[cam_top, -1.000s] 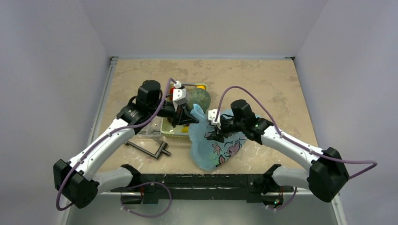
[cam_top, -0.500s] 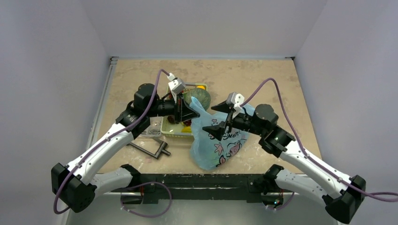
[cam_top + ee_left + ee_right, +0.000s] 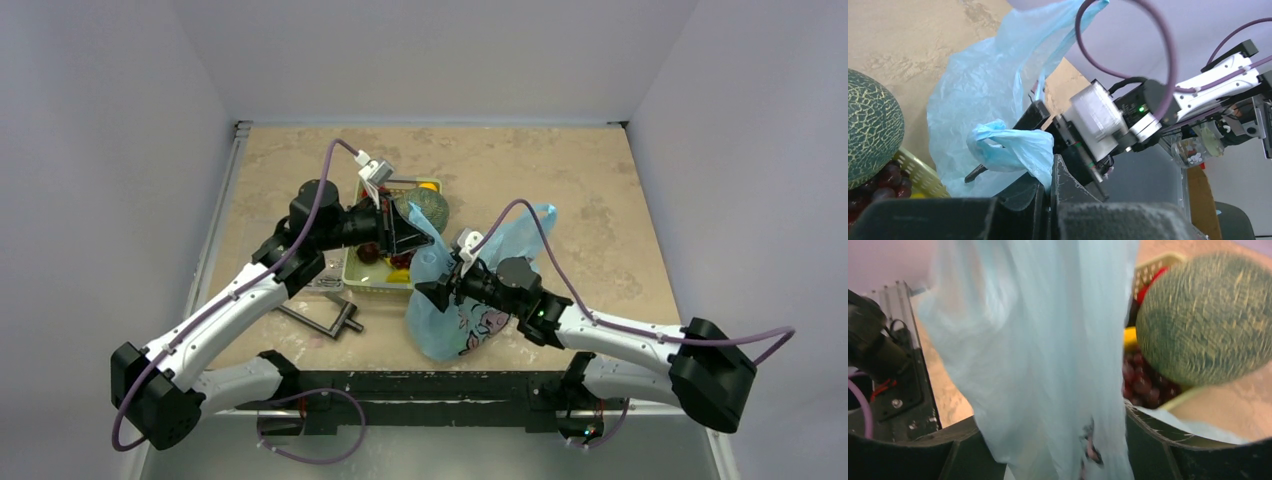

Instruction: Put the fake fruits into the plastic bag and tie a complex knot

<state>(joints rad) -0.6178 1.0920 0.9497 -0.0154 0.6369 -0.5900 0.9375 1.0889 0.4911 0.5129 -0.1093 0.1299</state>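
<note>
Currently, with the left tool (image 3: 1048, 171) pinched on a plastic bag (image 3: 983, 85) fold at its tips and the right tool (image 3: 1048, 452) spread wide around hanging film, opposing pulls could tear or free it, the melon (image 3: 1203, 315) unbagged just beyond.

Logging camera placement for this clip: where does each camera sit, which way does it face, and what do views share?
Top external: above and behind, looking down on the table; both arms show.
Left wrist: faces the right arm past the left gripper, shut on the plastic bag.
Right wrist: faces the melon through the open right gripper, bag film between.
Shared: all show bag and melon.
</note>
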